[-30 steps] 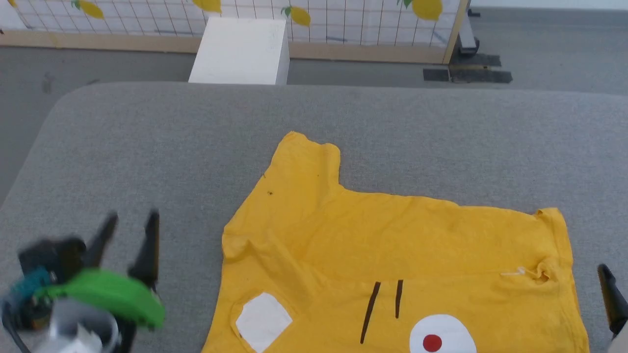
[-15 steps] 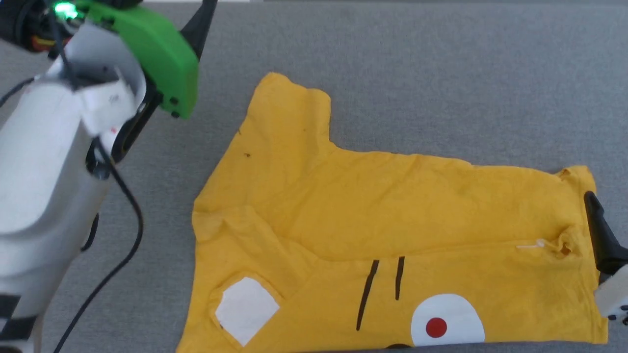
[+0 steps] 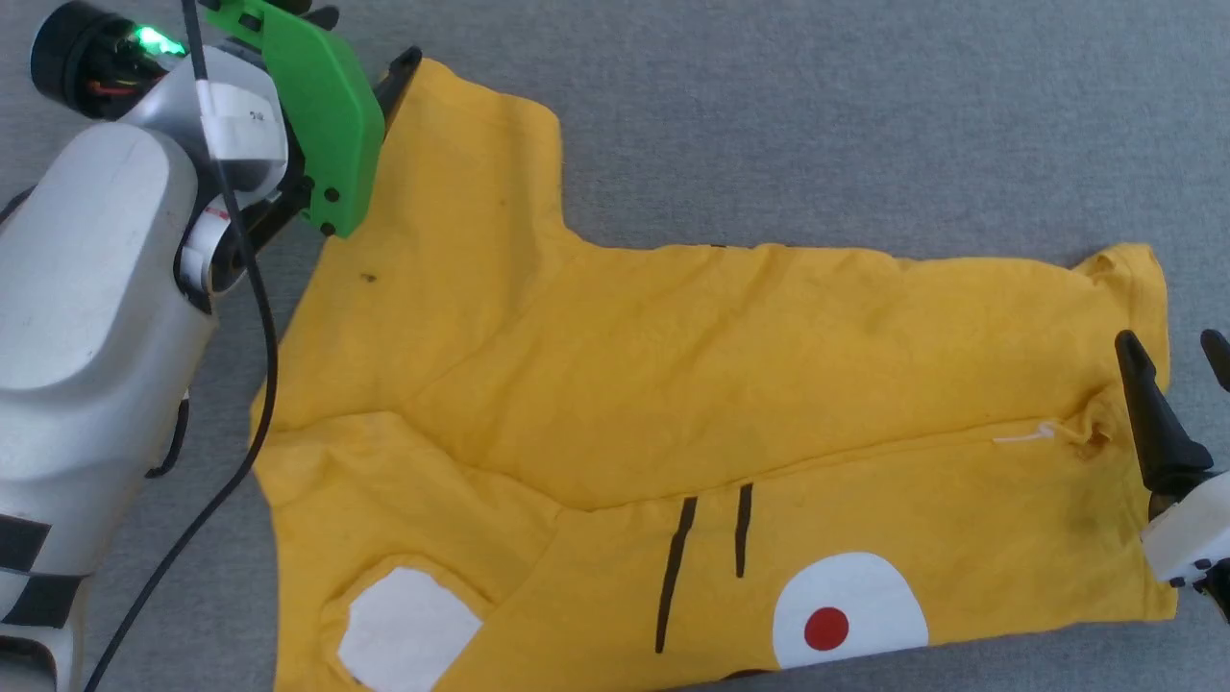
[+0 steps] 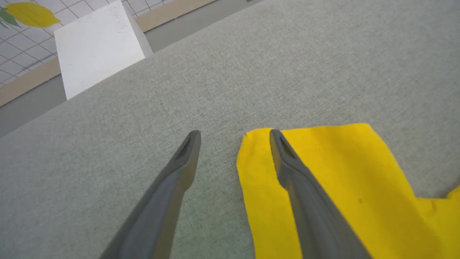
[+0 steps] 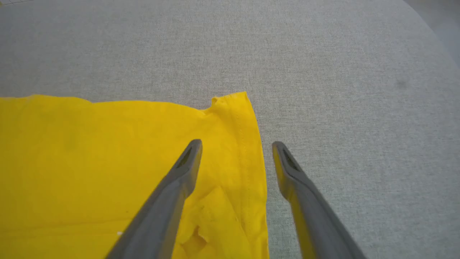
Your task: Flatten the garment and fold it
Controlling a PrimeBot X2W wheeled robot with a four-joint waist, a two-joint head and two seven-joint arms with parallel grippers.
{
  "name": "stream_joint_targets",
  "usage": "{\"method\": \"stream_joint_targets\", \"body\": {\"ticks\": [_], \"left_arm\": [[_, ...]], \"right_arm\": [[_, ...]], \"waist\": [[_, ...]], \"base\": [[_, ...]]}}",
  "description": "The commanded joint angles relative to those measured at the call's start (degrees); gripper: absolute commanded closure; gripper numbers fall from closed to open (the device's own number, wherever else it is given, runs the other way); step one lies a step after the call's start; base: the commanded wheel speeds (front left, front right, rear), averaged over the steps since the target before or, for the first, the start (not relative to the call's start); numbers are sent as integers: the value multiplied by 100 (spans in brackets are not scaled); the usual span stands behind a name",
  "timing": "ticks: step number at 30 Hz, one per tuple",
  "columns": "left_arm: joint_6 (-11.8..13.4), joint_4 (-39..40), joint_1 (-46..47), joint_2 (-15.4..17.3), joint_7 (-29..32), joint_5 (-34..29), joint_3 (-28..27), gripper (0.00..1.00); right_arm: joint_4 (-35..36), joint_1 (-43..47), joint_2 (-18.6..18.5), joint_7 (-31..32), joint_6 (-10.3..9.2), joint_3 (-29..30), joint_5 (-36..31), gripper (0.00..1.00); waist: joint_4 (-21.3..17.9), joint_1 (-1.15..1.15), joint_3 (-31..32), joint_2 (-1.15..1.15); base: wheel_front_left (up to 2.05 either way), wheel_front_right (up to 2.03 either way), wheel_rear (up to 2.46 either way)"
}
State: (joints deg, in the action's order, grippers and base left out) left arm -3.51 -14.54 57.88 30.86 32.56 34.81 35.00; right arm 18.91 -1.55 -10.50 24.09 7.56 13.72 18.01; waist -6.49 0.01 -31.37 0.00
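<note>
In the head view the garment [image 3: 730, 384], probably soft, light and limp, lies creased on the grey tabletop [image 3: 865, 115], sleeve [image 3: 461, 144] toward 11 o'clock, hem [image 3: 1148, 384] at 3; in the left wrist view the left jaws stand spread astride the sleeve edge; in the right wrist view the right jaws stand spread astride the hem, both sensible pinch points.

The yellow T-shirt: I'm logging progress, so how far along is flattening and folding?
Done: the T-shirt lies spread on the grey surface, one layer overlapping the printed front. In hand: the open left gripper straddles the sleeve edge, the open right gripper the hem edge; neither holds cloth. Left: smoothing, then folding.
</note>
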Motion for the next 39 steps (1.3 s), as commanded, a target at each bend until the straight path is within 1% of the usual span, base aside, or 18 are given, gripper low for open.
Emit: {"method": "stream_joint_targets", "body": {"ticks": [1,4,5,6,8,13,16,20,22,25,30,36,37,38,39], "left_arm": [[-33,-61,41,27,59,83,24,0],[-42,-174,11,78,144,63,86,0],[-56,-218,-19,78,194,91,112,53],[-73,-247,-48,71,244,138,130,100],[-112,-269,-84,71,324,204,173,100],[-112,-300,-144,63,126,214,158,100],[-112,-298,-187,60,-20,222,137,100],[-123,-270,-261,38,-161,263,131,100],[-130,-240,-287,49,-198,273,135,100],[-106,-191,-324,57,-237,291,126,100],[-55,-89,-362,62,-240,309,130,100],[12,7,-386,38,-234,313,155,100],[27,12,-384,32,-231,317,155,100],[37,18,-381,30,-229,320,155,100],[43,23,-375,30,-226,320,156,100]], "right_arm": [[-28,-129,-33,-58,-8,-1,41,0],[-64,-188,-67,-84,-8,2,60,0],[-75,-211,-81,-86,-8,8,66,0],[-80,-228,-91,-84,-8,16,69,0],[-68,-274,-116,-85,-8,41,63,0],[19,-497,-241,-105,-8,66,115,0],[31,-745,-476,-55,-8,5,103,0],[-10,-1206,-824,175,-8,-170,201,0],[-117,-1441,-984,379,-8,-280,307,0],[-445,-1696,-1158,888,-8,-425,549,0],[-985,-1761,-1432,1693,-8,-588,726,0],[-1201,-1665,-1431,2183,-8,-522,829,0],[-1235,-1625,-1408,2302,-8,-505,839,4],[-1249,-1604,-1370,2386,-8,-465,844,24],[-1250,-1602,-1334,2420,-8,-421,827,54]], "waist": [[-276,-1,-332,0],[-313,-1,-409,0],[-320,-1,-422,0],[-324,-1,-428,0],[-321,-1,-430,0],[-244,-1,-270,0],[-180,-1,-134,0],[-64,-1,47,0],[-6,-1,107,0],[90,-1,172,0],[227,-1,158,0],[343,-1,75,0],[357,-1,65,0],[368,-1,52,0],[376,-1,41,0]], "base": [[0,0,0],[0,0,0],[0,0,0],[0,0,0],[0,0,0],[0,0,0],[0,0,0],[0,0,0],[0,0,0],[0,0,0],[0,0,0],[0,0,0],[0,0,0],[0,0,0],[0,0,0]]}}
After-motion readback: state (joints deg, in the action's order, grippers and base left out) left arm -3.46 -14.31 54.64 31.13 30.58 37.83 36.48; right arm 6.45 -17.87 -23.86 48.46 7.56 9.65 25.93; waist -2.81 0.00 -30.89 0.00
